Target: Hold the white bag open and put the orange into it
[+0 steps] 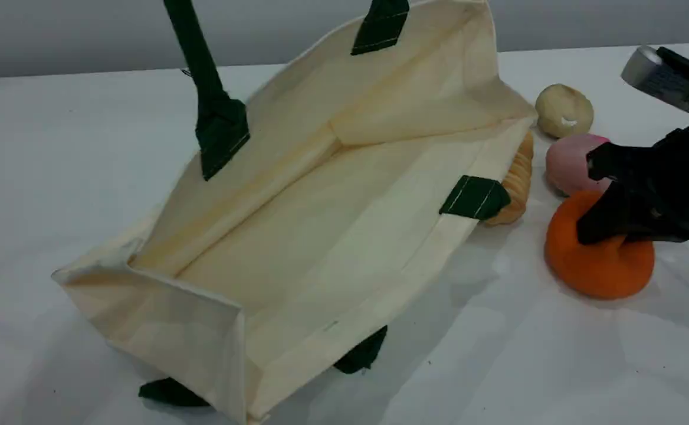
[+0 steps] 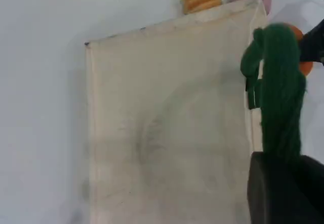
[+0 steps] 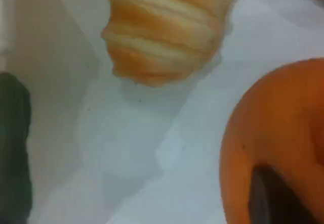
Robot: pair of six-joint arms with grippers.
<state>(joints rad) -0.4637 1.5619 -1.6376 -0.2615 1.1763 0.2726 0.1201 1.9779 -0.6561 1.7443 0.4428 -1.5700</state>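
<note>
The white bag [image 1: 321,224] lies tilted on the table with its mouth wide open toward the camera. One dark green handle [image 1: 200,65] is pulled up out of the scene view. In the left wrist view my left gripper [image 2: 283,183] is shut on that handle [image 2: 278,82] above the bag [image 2: 167,133]. The orange [image 1: 598,265] rests on the table right of the bag. My right gripper [image 1: 601,198] is down on its top, its fingers pressed into the dented fruit. The right wrist view shows the orange [image 3: 273,133] with a dark fingertip [image 3: 273,198] against it.
A ridged golden bread loaf [image 1: 518,183] lies against the bag's right edge. A pink round fruit [image 1: 566,162] sits just behind the orange, and a pale beige round food [image 1: 564,110] is farther back. The table's far edge runs behind the bag.
</note>
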